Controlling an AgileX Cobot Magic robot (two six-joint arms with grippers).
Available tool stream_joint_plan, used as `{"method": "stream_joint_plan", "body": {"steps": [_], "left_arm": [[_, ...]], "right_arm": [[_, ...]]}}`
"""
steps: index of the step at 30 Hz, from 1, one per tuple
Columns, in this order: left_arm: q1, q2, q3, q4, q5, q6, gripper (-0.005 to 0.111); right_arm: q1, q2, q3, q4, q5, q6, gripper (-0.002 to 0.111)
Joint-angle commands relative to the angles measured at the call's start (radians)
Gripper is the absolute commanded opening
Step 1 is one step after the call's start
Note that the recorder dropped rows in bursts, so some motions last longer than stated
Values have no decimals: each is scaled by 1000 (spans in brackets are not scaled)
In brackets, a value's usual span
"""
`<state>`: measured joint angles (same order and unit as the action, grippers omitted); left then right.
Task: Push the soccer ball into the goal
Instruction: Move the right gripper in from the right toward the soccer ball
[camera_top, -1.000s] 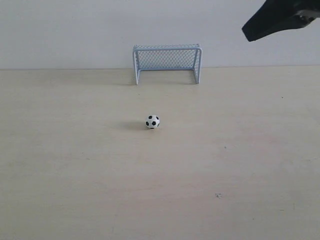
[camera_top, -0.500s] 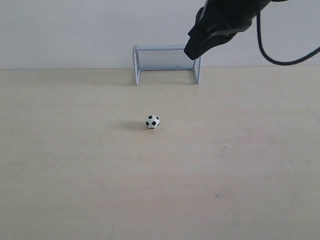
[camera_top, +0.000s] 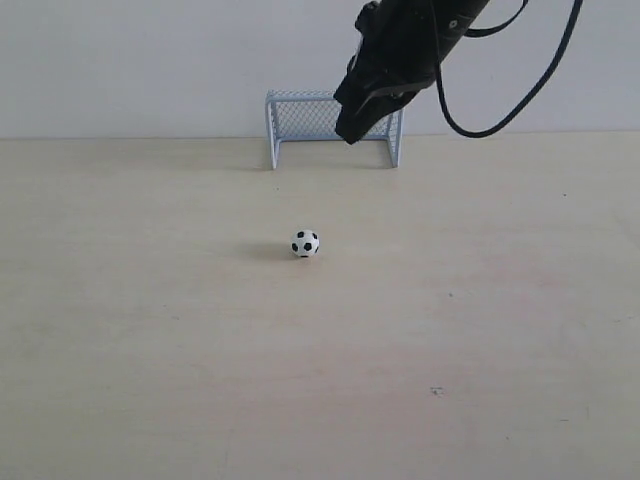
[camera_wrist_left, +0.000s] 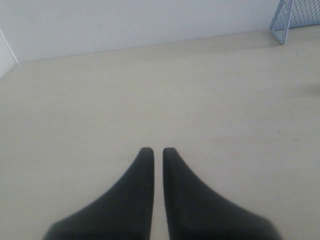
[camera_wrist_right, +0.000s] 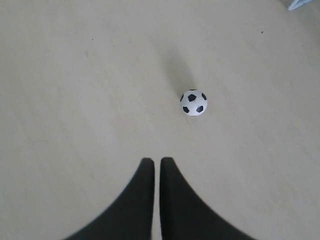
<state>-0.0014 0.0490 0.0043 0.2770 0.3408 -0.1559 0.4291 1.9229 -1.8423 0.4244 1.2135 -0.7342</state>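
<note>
Two pincers seen pinched narrow, nothing held: L gripper (camera_wrist_left: 157, 150), R gripper (camera_wrist_right: 156, 160). Soccer ball (camera_top: 305, 243) parked on table (camera_top: 150, 330), well apart from goal (camera_top: 303, 117).

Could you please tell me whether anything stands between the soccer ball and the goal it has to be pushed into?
Nothing visible does. Only bare table lies between the soccer ball and the open mouth of the goal. The right gripper overlaps the goal in the exterior view but hangs in the air, short of the ball.
</note>
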Motion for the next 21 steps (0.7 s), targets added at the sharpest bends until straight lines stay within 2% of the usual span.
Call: {"method": "stream_joint_plan", "body": {"steps": [1,10,21], "left_arm": [[-8,5,-4,0,-3,-9,6],[-8,5,-4,0,-3,-9,6],[-8,5,-4,0,-3,-9,6]], "right_arm": [[2,30,-9,7,8,-35,0],[49,80,-19,-14,8,-48,0],[91,196,-114,-70,8,4,0]]}}
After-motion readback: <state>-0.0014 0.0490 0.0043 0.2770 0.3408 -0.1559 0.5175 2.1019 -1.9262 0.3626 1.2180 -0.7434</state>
